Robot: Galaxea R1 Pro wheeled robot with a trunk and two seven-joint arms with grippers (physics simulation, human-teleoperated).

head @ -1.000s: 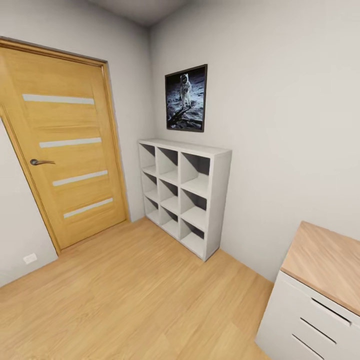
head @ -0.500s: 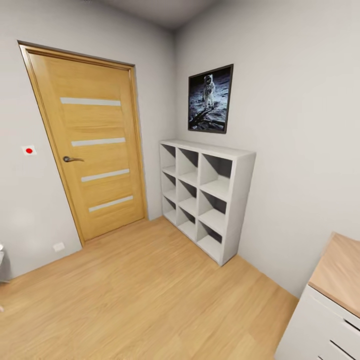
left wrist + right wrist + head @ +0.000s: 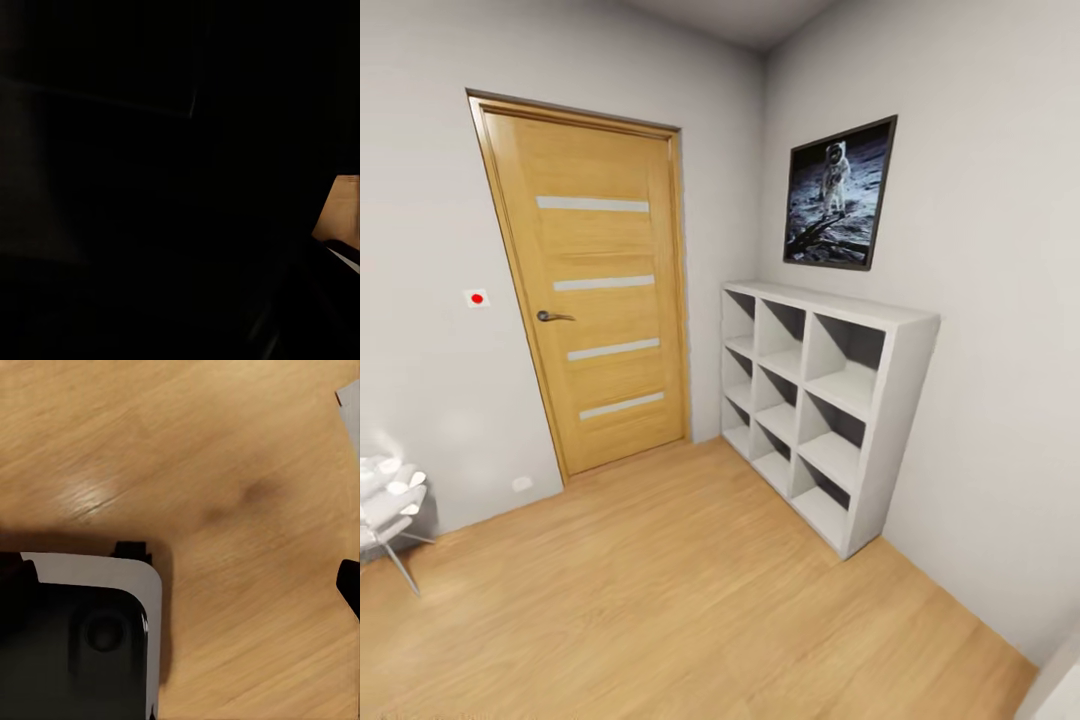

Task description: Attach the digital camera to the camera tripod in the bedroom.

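Observation:
The digital camera and the camera tripod are out of view. In the head view I face a room corner with a closed wooden door (image 3: 600,300) and a light wood floor (image 3: 660,600). The left wrist view is almost all black, with a sliver of wood floor (image 3: 341,210) at one edge. The right wrist view looks down on the wood floor (image 3: 225,457) and a black, white-edged part of my own body (image 3: 82,645). A dark tip (image 3: 349,583) pokes in at that view's edge; it is too little to tell the right gripper's state.
A white cube shelf (image 3: 825,400) stands against the right wall under a framed astronaut picture (image 3: 838,195). A white lumpy object on thin grey legs (image 3: 385,500) sits at the far left by the wall. Open floor lies between them.
The whole head view has shifted right, so the camera has turned left. The wood-topped white dresser has almost left the picture and the white object has come in at the left.

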